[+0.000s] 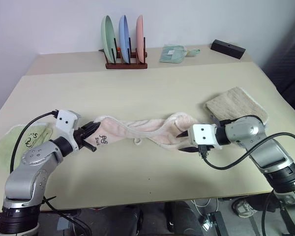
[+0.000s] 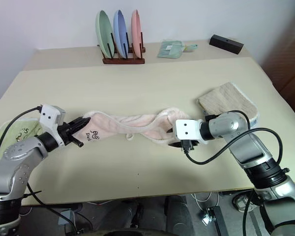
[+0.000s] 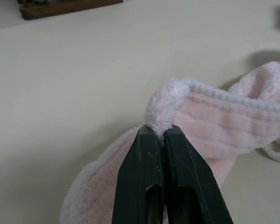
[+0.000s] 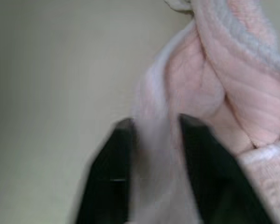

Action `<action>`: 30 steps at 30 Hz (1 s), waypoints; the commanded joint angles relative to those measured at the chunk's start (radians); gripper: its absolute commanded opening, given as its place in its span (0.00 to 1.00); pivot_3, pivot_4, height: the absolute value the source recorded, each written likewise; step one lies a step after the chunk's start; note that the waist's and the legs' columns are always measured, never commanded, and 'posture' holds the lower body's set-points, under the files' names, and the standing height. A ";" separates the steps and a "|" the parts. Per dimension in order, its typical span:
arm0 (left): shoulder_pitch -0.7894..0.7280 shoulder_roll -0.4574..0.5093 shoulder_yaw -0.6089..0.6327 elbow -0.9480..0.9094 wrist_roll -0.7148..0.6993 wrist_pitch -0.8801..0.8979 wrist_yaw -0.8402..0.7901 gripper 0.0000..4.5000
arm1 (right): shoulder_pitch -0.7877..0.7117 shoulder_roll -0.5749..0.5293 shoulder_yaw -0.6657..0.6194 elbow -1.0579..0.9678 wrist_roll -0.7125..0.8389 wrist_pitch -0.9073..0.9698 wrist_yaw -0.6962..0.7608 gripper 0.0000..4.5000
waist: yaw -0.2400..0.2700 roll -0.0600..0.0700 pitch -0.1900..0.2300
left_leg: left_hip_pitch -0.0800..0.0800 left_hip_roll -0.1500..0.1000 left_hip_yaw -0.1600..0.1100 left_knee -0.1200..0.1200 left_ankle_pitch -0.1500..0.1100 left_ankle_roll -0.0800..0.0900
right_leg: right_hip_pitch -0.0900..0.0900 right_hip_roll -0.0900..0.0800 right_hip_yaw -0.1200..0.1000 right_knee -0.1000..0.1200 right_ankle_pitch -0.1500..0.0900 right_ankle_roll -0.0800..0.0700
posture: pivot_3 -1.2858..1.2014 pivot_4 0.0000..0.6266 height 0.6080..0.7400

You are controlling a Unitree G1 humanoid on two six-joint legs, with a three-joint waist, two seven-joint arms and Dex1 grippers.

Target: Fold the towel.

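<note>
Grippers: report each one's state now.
Left gripper: shut on the pale pink terry towel.
Right gripper: fingers astride the towel; grip cannot be told.

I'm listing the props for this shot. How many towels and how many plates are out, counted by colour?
Pink towel: 1
Beige towel: 1
Green towel: 1
Green plate: 1
Blue plate: 1
Pink plate: 1
Total: 6

The light is bright, soft and even over the pale worktop [image 1: 152,88], with no glare. The towel [image 1: 137,129] throws only a thin, faint shadow beside it. The head views are sharp. The right wrist view is blurred and smeared, and the left wrist view is clear.
</note>
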 commanded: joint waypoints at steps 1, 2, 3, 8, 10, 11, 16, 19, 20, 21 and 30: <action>-0.019 -0.002 -0.006 -0.004 0.005 -0.028 -0.003 0.00 | -0.004 -0.010 -0.086 -0.108 0.097 0.096 -0.006 0.71 | 0.000 0.000 0.000 | 0.000 0.000 0.000 0.000 0.000 0.000 | 0.000 0.000 0.000 0.000 0.000 0.000 | 0.52 0.24 1.00; -0.021 -0.006 -0.012 -0.003 0.006 -0.029 -0.004 0.00 | -0.012 -0.005 -0.112 -0.133 0.136 0.140 -0.010 0.71 | 0.000 0.000 0.000 | 0.000 0.000 0.000 0.000 0.000 0.000 | 0.000 0.000 0.000 0.000 0.000 0.000 | 0.52 0.24 1.00; -0.021 -0.009 -0.016 -0.003 0.007 -0.030 -0.004 0.00 | -0.022 0.000 -0.133 -0.149 0.164 0.171 -0.017 0.71 | 0.000 -0.001 0.000 | 0.000 0.000 0.000 0.000 0.000 0.000 | 0.000 0.000 0.000 0.000 0.000 0.000 | 0.52 0.24 1.00; -0.017 -0.015 -0.022 -0.006 0.006 -0.030 0.001 0.00 | -0.052 0.009 -0.139 -0.111 0.116 0.186 -0.109 0.71 | -0.001 -0.001 0.000 | 0.000 0.000 0.000 0.000 0.000 0.000 | 0.000 0.000 0.000 0.000 0.000 0.000 | 0.52 0.24 1.00; -0.016 -0.018 -0.023 -0.005 0.006 -0.031 0.002 0.00 | -0.047 0.004 -0.112 -0.071 0.052 0.144 -0.149 0.71 | 0.000 -0.001 0.000 | 0.000 0.000 0.000 0.000 0.000 0.000 | 0.000 0.000 0.000 0.000 0.000 0.000 | 0.52 0.24 1.00; -0.016 -0.019 -0.023 -0.005 0.007 -0.031 0.003 0.00 | -0.043 0.003 -0.103 -0.059 0.033 0.129 -0.159 0.71 | 0.000 -0.001 0.000 | 0.000 0.000 0.001 0.000 0.000 0.000 | 0.000 0.000 0.000 0.000 0.000 0.000 | 0.52 0.24 1.00; -0.015 -0.027 -0.026 -0.011 0.007 -0.031 0.007 0.00 | 0.026 0.027 -0.021 0.073 -0.164 -0.067 -0.309 0.71 | 0.000 -0.002 0.000 | 0.000 0.000 0.001 0.000 0.000 0.000 | 0.000 0.000 0.000 0.000 0.000 0.000 | 0.52 0.24 1.00; -0.014 -0.029 -0.024 -0.011 0.007 -0.030 0.008 0.00 | 0.037 0.037 -0.011 0.116 -0.210 -0.141 -0.354 0.71 | -0.001 -0.002 0.000 | 0.000 0.000 0.002 0.000 0.000 0.000 | -0.001 0.000 0.001 0.000 0.000 0.000 | 0.52 0.24 1.00; -0.014 -0.029 -0.024 -0.012 0.006 -0.030 0.008 0.00 | 0.041 0.036 -0.006 0.127 -0.225 -0.162 -0.363 0.71 | -0.002 -0.002 0.000 | 0.000 0.000 0.002 0.000 0.000 0.000 | -0.001 0.000 0.001 0.000 0.000 0.000 | 0.52 0.24 1.00; -0.015 -0.028 -0.024 -0.011 0.007 -0.030 0.007 0.00 | 0.040 0.036 -0.001 0.142 -0.245 -0.183 -0.377 0.71 | -0.002 -0.002 0.000 | 0.000 0.000 0.002 0.000 0.000 0.000 | -0.001 0.000 0.001 0.000 0.000 0.000 | 0.52 0.24 1.00; -0.016 -0.028 -0.026 -0.014 0.009 -0.030 0.007 0.00 | 0.019 0.063 0.002 0.232 -0.326 -0.292 -0.456 0.06 | -0.001 -0.002 0.000 | 0.000 0.000 0.003 0.000 0.000 0.000 | -0.001 0.000 0.002 0.000 0.000 0.000 | 0.52 0.24 1.00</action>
